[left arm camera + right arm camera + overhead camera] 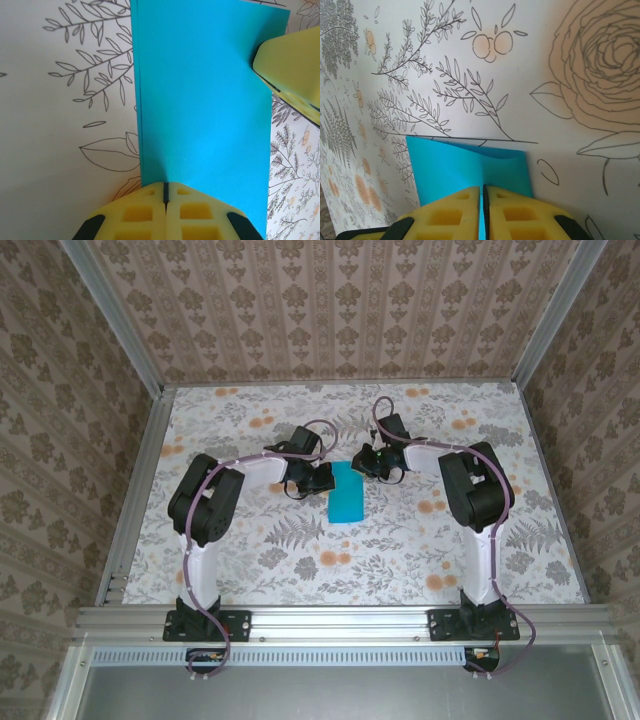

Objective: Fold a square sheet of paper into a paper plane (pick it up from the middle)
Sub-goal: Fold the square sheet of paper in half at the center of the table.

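Observation:
The teal-blue sheet of paper lies mid-table, folded over into an upright rectangle with its doubled edge along the left. My left gripper is shut, its yellow tips at the left edge of the paper. My right gripper is slightly open at the paper's far right corner. In the right wrist view a strip of teal runs up between its fingers, and the top layer of the paper lifts slightly. A right finger shows at the sheet's corner. The paper plane is not yet made.
The floral tablecloth covers the table. Metal frame rails run along the left side and the near edge. Patterned walls close in the back and both sides. The two arms bend inward from their bases.

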You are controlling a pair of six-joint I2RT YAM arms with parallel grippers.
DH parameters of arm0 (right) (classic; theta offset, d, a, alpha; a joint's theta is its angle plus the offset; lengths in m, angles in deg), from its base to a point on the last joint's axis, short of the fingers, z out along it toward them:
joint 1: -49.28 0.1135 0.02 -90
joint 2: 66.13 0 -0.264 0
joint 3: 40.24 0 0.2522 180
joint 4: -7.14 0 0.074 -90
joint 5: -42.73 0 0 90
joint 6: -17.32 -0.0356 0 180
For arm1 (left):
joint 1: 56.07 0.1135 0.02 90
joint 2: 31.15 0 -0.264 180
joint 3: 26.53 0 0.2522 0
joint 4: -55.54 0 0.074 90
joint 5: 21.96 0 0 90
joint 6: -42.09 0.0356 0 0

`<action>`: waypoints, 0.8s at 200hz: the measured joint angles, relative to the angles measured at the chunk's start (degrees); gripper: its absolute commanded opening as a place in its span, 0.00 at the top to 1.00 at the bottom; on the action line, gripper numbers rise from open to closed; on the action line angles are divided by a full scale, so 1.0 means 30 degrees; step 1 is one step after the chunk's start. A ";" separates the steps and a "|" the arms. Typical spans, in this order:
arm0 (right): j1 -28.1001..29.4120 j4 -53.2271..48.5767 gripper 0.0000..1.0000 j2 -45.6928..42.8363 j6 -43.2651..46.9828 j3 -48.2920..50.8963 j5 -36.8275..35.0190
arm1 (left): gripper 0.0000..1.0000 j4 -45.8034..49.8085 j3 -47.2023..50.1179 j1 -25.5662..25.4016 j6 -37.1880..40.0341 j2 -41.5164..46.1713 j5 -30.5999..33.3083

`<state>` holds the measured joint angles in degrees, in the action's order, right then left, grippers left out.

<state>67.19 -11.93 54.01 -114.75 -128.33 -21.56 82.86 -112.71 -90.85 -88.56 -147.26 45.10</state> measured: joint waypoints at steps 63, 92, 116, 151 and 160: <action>-0.0015 -0.0058 0.87 0.0000 0.0007 -0.0423 -0.0386 | 0.98 0.0000 0.0000 0.0000 0.0000 0.0000 0.0000; -0.0044 -0.0022 0.87 0.0313 -0.0036 -0.0750 -0.0809 | 0.98 0.0000 0.0000 0.0000 0.0007 0.0000 0.0000; -0.0102 -0.0204 0.87 0.0576 -0.0073 -0.1071 -0.0991 | 0.98 0.0000 0.0000 -0.0007 0.0007 0.0000 0.0000; -0.0102 -0.0619 0.87 0.0787 -0.0087 -0.1566 -0.1093 | 0.98 0.0000 0.0000 -0.0007 0.0073 0.0000 0.0000; -0.0109 -0.0743 0.86 0.0787 -0.0095 -0.1661 -0.1268 | 0.98 0.0000 0.0000 -0.0007 0.0073 0.0000 0.0000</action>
<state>66.87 -14.16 56.37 -115.03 -133.31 -25.36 82.86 -112.71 -90.88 -88.34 -147.26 45.10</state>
